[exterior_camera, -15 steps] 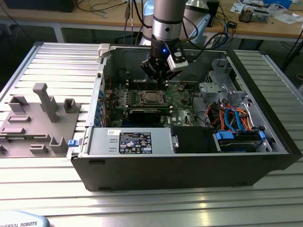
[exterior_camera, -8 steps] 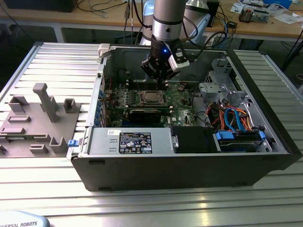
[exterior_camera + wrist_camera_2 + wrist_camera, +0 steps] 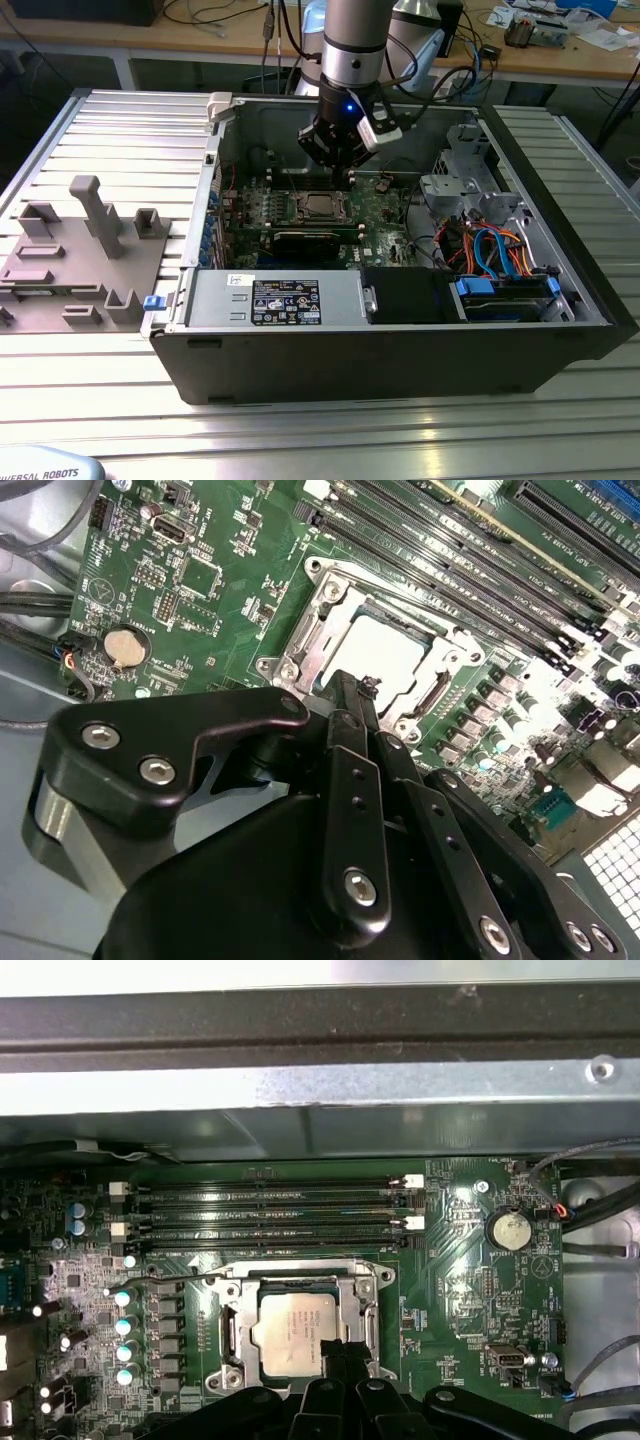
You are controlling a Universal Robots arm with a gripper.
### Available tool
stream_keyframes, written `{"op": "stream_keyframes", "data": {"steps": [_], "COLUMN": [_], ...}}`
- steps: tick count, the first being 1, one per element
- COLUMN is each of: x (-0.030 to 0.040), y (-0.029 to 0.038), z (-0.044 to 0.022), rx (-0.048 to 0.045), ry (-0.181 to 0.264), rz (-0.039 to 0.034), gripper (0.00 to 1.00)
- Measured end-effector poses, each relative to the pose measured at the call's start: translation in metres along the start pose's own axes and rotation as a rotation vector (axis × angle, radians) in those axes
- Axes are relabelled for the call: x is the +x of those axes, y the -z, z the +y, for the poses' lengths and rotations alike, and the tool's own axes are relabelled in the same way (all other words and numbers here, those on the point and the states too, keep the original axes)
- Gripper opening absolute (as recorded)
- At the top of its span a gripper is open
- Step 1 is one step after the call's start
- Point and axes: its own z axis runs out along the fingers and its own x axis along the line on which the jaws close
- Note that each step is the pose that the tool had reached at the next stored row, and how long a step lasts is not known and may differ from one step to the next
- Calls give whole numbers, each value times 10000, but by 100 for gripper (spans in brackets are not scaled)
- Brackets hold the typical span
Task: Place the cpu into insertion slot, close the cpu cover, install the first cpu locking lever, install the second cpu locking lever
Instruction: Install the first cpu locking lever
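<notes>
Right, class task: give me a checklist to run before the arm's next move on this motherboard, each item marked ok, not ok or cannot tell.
1. cpu seated flat, top showing: ok.
2. cpu cover down around the chip: ok.
3. Both locking levers latched: cannot tell.
4. gripper poised at the cover's edge: ok.
5. memory slots apart from the gripper: ok.

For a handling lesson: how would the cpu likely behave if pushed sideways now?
The cpu is flat, so it should not roll. Its smooth metal top looks slippery. Framed by the cpu cover, it probably would not slide.
</notes>
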Motion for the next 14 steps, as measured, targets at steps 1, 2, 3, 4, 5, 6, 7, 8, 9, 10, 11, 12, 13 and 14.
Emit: {"op": "stream_keyframes", "data": {"steps": [1, 2, 3, 4, 5, 6, 7, 8, 9, 10, 11, 12, 13, 14], "x": [0, 0, 0, 0, 0, 0, 0, 0, 0, 0, 0, 0, 0, 1], "y": [0, 0, -5, -7, -8, -7, -7, -7, -7, -8, -7, -8, -8, -9], "z": [0, 0, 0, 0, 0, 0, 0, 0, 0, 0, 0, 0, 0, 1], "rx": [-1, -1, 0, 0, -1, 0, 0, 0, 0, -1, 0, -1, -14, -27], "ry": [7, 10, 17, 18, 18, 18, 18, 18, 18, 19, 19, 20, 20, 22], "rz": [0, 0, 0, 0, 0, 0, 0, 0, 0, 0, 0, 0, 0, -1], "gripper": [11, 11, 11, 11, 11, 11, 11, 11, 11, 11, 11, 11, 11, 11]}}
